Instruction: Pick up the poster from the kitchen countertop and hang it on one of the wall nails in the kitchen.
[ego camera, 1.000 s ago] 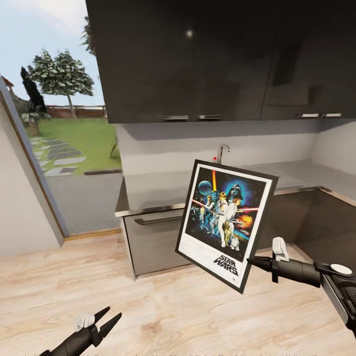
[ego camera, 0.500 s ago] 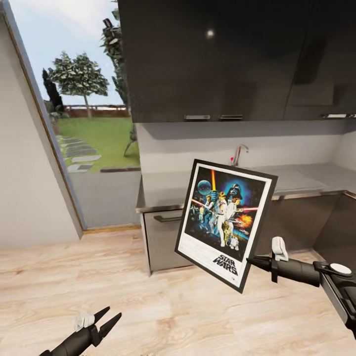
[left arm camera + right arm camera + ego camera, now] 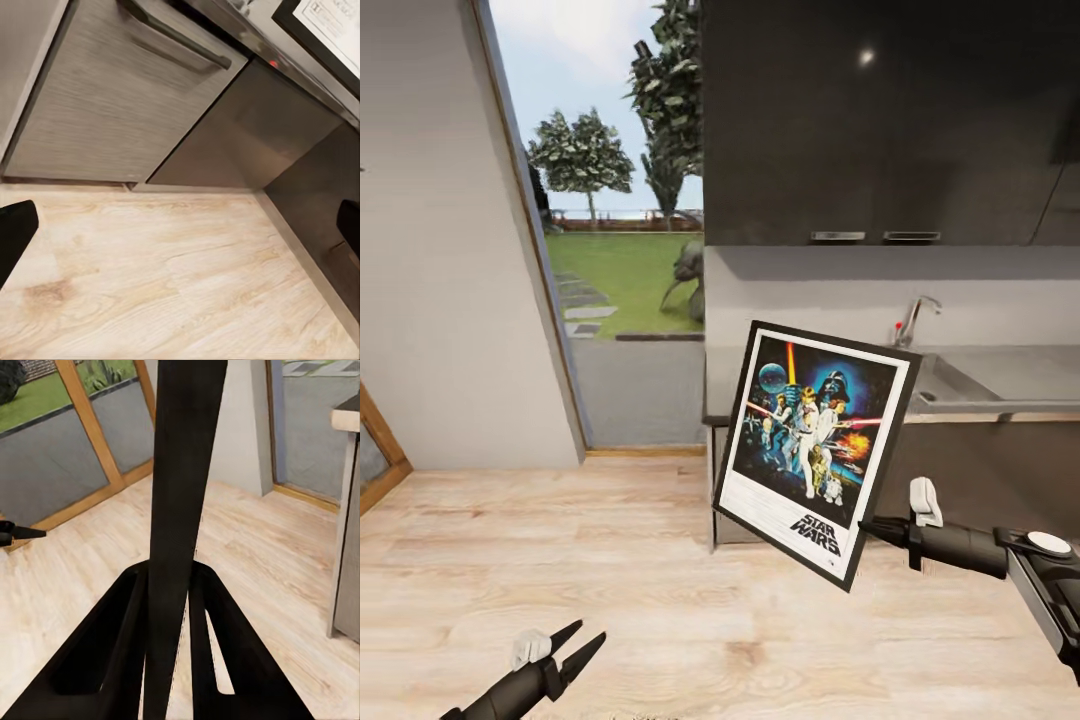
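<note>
The poster [image 3: 812, 445], black-framed with a white border and the STAR WARS logo, hangs tilted in the air in front of me. My right gripper [image 3: 875, 527] is shut on its lower right edge. In the right wrist view that edge is a black strip [image 3: 180, 495] between the fingers [image 3: 112, 637]. My left gripper [image 3: 582, 643] is low over the wood floor, open and holding nothing; its fingers [image 3: 15, 232] stand wide apart. The pale grey kitchen countertop [image 3: 1020, 375] with its steel sink [image 3: 950, 382] lies behind the poster. On the off-white wall [image 3: 450, 300] I cannot make out the wall nails.
Dark wall cabinets [image 3: 880, 120] hang above the counter, and a tap [image 3: 918, 312] stands at the sink. Grey cabinet fronts [image 3: 112, 97] are below. A glass opening [image 3: 625, 260] shows the garden. A wood-framed pane [image 3: 375, 450] sits at the far left. The light wood floor [image 3: 610, 560] spreads ahead.
The camera has turned left: counter and cabinets slid right and more of the off-white wall came in. Both grippers and the poster keep their places in the view.
</note>
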